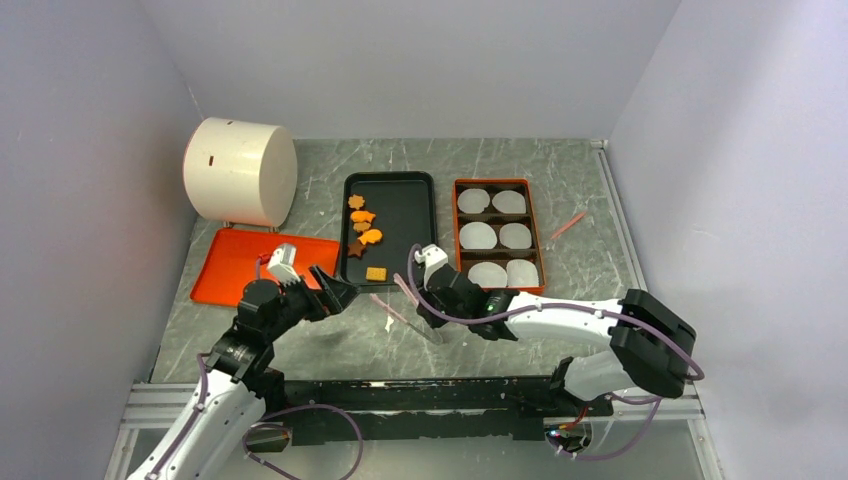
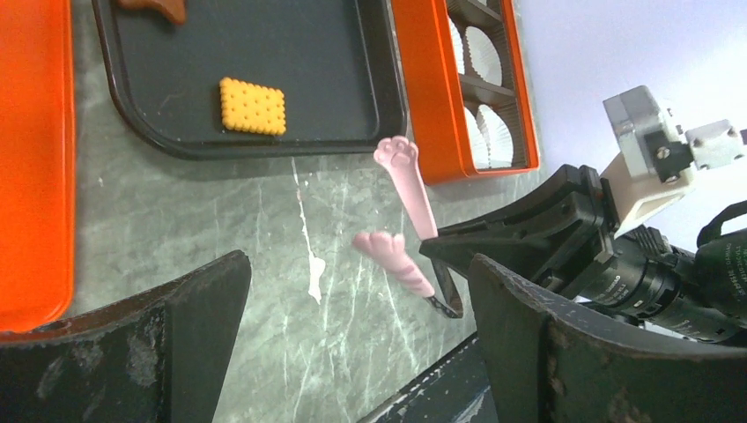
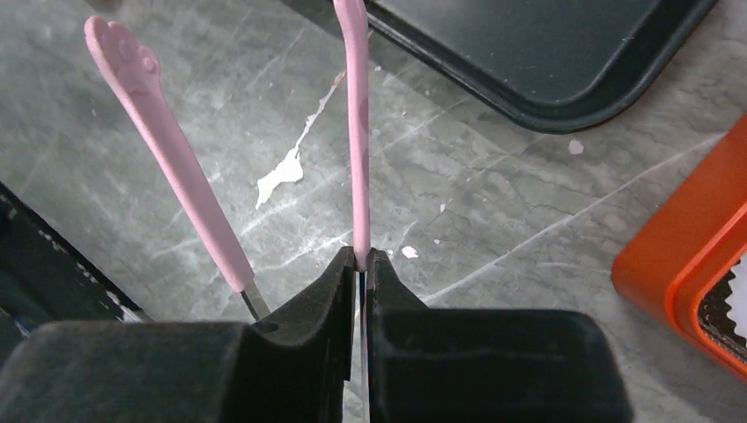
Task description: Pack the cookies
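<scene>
Right tool (image 3: 359, 264): clenched on pink tongs (image 3: 167, 150), long axis pointing far-left toward square cookie (image 2: 253, 106) on black tray (image 1: 420, 215), tips just short. Left tool (image 1: 338, 292): released, empty.

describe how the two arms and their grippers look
Left arm and right arm: white links, black joints, purple cables looping alongside. Left gripper and right gripper: black wedge-shaped fingers, the left's scuffed. A small white camera block tops each wrist.

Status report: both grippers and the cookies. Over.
Left gripper open, empty, beside black tray. Right gripper shut on pink paw-tipped tongs. Cookies on tray, paper cups unfilled. Nothing between tongs and tray.
</scene>
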